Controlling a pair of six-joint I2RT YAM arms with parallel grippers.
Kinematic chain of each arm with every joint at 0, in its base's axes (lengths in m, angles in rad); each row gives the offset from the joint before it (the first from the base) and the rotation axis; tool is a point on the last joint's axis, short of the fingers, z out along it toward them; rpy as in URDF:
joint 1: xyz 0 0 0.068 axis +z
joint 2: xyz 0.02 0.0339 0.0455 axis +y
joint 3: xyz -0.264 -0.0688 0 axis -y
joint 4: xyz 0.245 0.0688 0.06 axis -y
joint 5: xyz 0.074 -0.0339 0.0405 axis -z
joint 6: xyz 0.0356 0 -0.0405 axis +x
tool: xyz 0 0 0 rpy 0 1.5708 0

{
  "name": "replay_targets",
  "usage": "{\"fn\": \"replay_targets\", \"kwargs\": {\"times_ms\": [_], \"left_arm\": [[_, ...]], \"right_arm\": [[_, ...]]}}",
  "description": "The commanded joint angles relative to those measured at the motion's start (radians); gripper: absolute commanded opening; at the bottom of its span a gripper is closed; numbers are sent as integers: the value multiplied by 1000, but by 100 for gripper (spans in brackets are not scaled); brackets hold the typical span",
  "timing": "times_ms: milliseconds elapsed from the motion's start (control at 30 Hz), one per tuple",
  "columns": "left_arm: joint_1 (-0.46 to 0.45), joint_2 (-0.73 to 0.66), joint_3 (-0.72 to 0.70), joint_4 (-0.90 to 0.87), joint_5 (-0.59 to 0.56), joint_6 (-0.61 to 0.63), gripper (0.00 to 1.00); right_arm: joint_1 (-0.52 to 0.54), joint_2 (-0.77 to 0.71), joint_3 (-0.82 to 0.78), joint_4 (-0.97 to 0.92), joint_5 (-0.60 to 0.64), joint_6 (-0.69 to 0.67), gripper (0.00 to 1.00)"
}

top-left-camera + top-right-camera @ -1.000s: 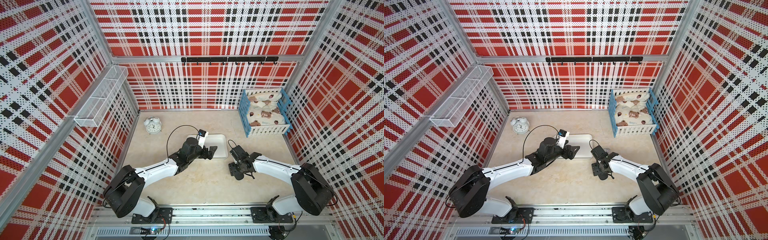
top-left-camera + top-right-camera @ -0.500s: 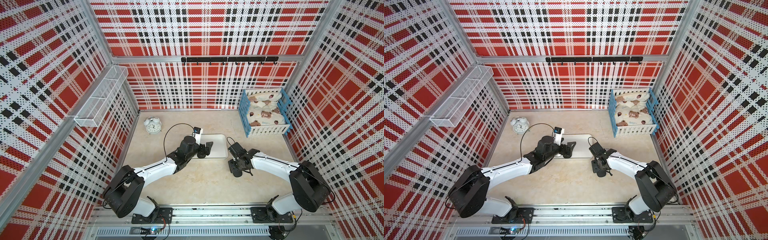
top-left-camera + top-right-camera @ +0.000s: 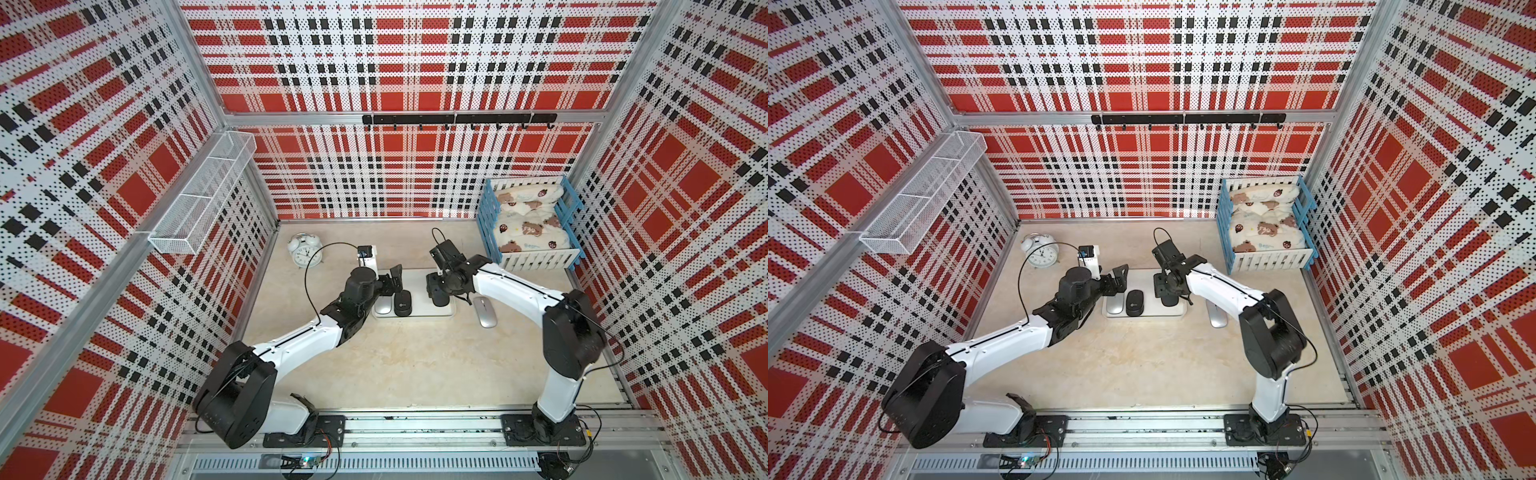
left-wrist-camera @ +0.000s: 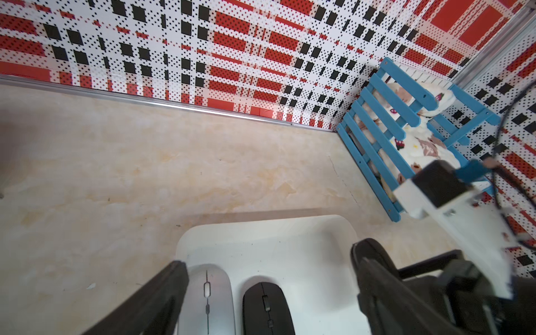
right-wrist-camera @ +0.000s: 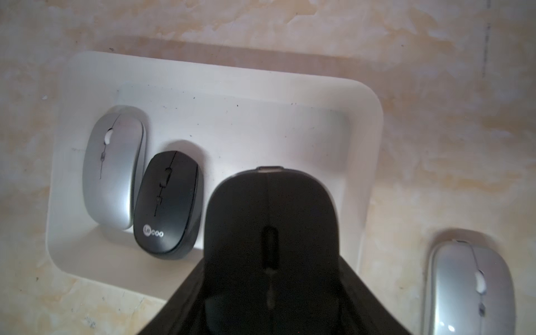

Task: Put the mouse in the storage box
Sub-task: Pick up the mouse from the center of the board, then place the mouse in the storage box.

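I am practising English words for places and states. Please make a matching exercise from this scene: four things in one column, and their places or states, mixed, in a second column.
1 clock
2 left tool
3 right tool
4 logo mouse

a shut on a black mouse
b in the tray, beside a silver mouse
c open, holding nothing
d on the table, back left

Pairs: 1-d, 2-c, 3-a, 4-b

Right tool (image 3: 437, 287) with black mouse (image 5: 271, 220), now over storage box (image 3: 417, 286).
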Motion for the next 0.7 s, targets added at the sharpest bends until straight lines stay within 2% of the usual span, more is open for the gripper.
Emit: {"fn": "replay_targets", "kwargs": {"times_ms": [0, 500, 667], "left_arm": [[4, -36, -21, 6, -35, -10, 97], [-2, -48, -45, 3, -38, 5, 98], [-3, -68, -56, 2, -48, 8, 98]], "right_arm": [[21, 78, 73, -16, 12, 67, 47], [81, 261, 129, 6, 42, 188, 50], [85, 264, 126, 7, 59, 197, 58]]}}
